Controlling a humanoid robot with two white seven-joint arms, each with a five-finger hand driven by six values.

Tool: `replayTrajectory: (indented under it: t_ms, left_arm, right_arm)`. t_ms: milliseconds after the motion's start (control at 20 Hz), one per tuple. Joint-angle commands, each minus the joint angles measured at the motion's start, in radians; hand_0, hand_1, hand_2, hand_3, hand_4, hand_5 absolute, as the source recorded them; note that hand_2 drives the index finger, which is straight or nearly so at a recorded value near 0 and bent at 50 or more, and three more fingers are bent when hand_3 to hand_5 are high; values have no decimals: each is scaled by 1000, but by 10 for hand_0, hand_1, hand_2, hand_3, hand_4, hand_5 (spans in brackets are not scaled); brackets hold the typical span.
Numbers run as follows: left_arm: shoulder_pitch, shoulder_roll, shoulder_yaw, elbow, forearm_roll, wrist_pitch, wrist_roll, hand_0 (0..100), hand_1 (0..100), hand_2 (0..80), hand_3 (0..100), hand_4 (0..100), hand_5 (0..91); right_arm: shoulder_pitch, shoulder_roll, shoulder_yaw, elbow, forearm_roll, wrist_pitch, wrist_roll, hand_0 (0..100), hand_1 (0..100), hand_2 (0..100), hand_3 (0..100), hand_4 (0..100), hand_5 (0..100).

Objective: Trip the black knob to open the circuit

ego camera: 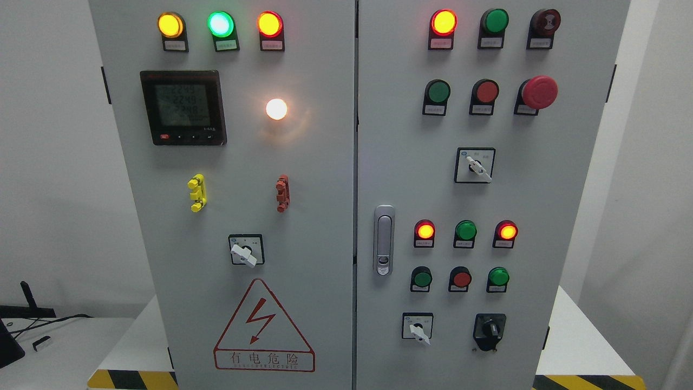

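Grey electrical cabinet (335, 216) seen front-on, black knob (489, 329) set at lower right of right door, handle pointing up, no robot hand shown.

We face a grey cabinet (325, 216) with two doors. The black knob (490, 329) sits at the right door's lower right, beside a white selector switch (417, 327). Its pointer seems roughly upright, though glare blurs it.

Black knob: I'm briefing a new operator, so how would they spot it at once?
Take the grey cabinet's right door and drop to its bottom row. The black rotary knob sits right of a white-handled selector switch; it alone is all black.
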Motion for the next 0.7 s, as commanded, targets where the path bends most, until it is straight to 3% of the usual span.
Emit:
replayTrajectory:
  t_ms: [0,300,651]
  left_arm:
    - [0,1,0,-1,-31,0,0,120,389,0,0,0,0]
    - [0,1,0,-1,-31,0,0,120,389,0,0,0,0]
    - [0,1,0,-1,-31,0,0,120,389,0,0,0,0]
  right_arm:
    - [-37,30,-29,-273,0,-75,0,284,651,367,633,598,663]
    - [-123,36,-24,-340,3,-12,0,288,641,370,625,588,666]
    - [-272,36,-15,-360,10,196,0,261,641,369,629,605,697]
